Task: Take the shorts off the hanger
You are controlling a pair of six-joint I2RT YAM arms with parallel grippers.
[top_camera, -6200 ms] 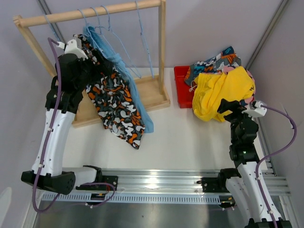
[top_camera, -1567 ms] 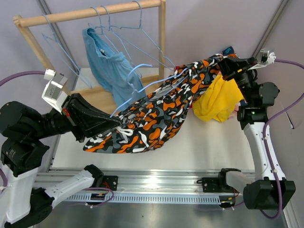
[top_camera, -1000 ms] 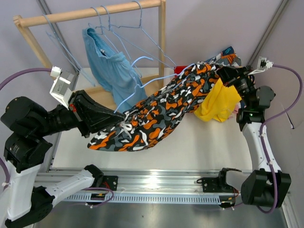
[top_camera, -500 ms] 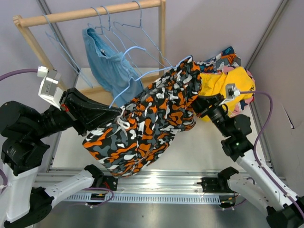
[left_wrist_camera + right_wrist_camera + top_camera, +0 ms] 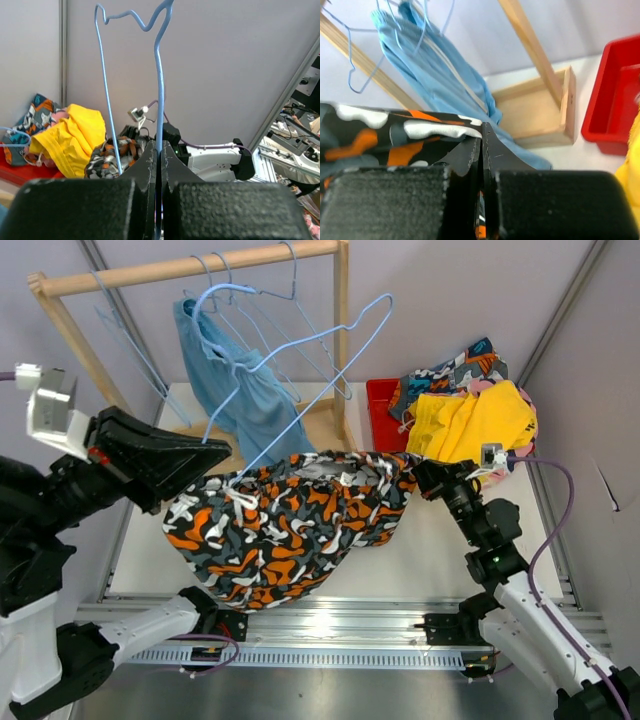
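From above, the left gripper (image 5: 218, 448) is clamped tight on a blue wire hanger (image 5: 345, 352), in front of the wooden rack (image 5: 190, 268) and toward its left end. It tilts the hanger's hook up and back toward the rack, probably so the wire can slide out of the waistband. The black-orange-white shorts (image 5: 290, 530) sag in front of the rack between the two arms. The right gripper (image 5: 415, 476) is pinched shut on their waistband, off the rack's right end, to pull the cloth away from the wire. I cannot tell whether the far end of the shorts is free of the hanger. The light blue shorts (image 5: 235, 390) hang on the rack. The yellow shorts (image 5: 470, 420) and the blue-orange shorts (image 5: 460, 370) are piled at the red bin (image 5: 378, 405), right of the rack.

The left wrist view shows the fingers closed on the hanger (image 5: 159, 100) with no gap between them. The blotched cloth (image 5: 112, 155) is bunched beyond them and the yellow pile (image 5: 75, 132) lies further off.

In the right wrist view the jaws are closed on the edge of the shorts (image 5: 395, 132), which stretch off to the left edge of the view
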